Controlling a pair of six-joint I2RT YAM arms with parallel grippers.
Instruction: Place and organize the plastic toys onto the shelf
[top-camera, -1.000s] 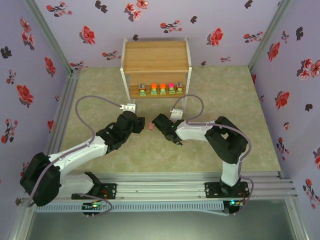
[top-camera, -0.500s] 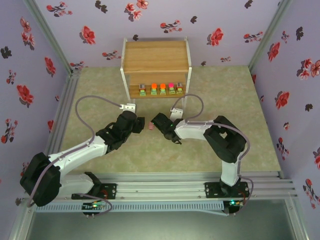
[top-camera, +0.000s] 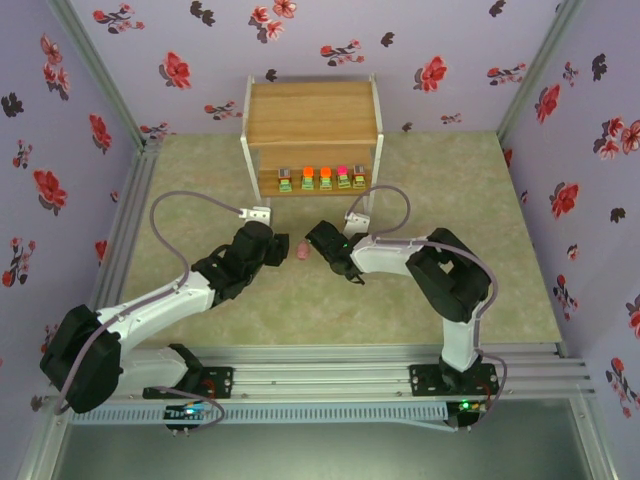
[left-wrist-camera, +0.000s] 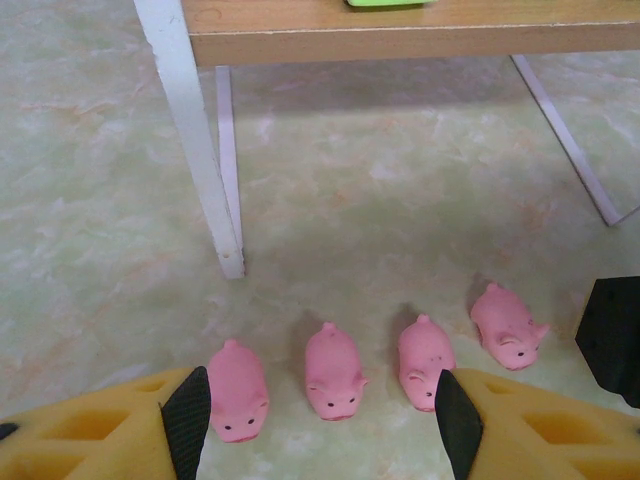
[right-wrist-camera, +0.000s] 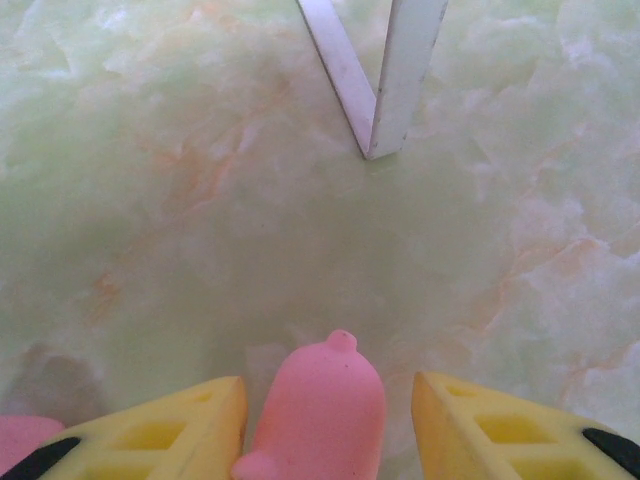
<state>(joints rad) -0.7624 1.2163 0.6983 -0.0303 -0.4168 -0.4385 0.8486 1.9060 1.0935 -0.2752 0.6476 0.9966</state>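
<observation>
Four pink pig toys lie in a row on the floor in front of the shelf: (left-wrist-camera: 238, 388), (left-wrist-camera: 333, 370), (left-wrist-camera: 425, 360), (left-wrist-camera: 508, 325). My left gripper (left-wrist-camera: 320, 430) hovers over them, open, its fingers straddling the left three. Another pink pig (right-wrist-camera: 320, 410) lies between the fingers of my right gripper (right-wrist-camera: 328, 435). Those fingers stand open, with a gap showing on the pig's right side. From above, the left gripper (top-camera: 281, 246) and the right gripper (top-camera: 316, 240) face each other with pink (top-camera: 303, 252) between them. Several blocky toys (top-camera: 324, 179) stand in a row on the lower tier of the shelf (top-camera: 312, 120).
White shelf legs (left-wrist-camera: 195, 150) stand just beyond the pigs and ahead of the right gripper (right-wrist-camera: 400, 90). The right gripper's black body (left-wrist-camera: 615, 335) sits at the right end of the pig row. The marbled green floor (top-camera: 480, 200) spreads to both sides.
The right gripper has shifted slightly right and towards the shelf. The left arm has stayed still.
</observation>
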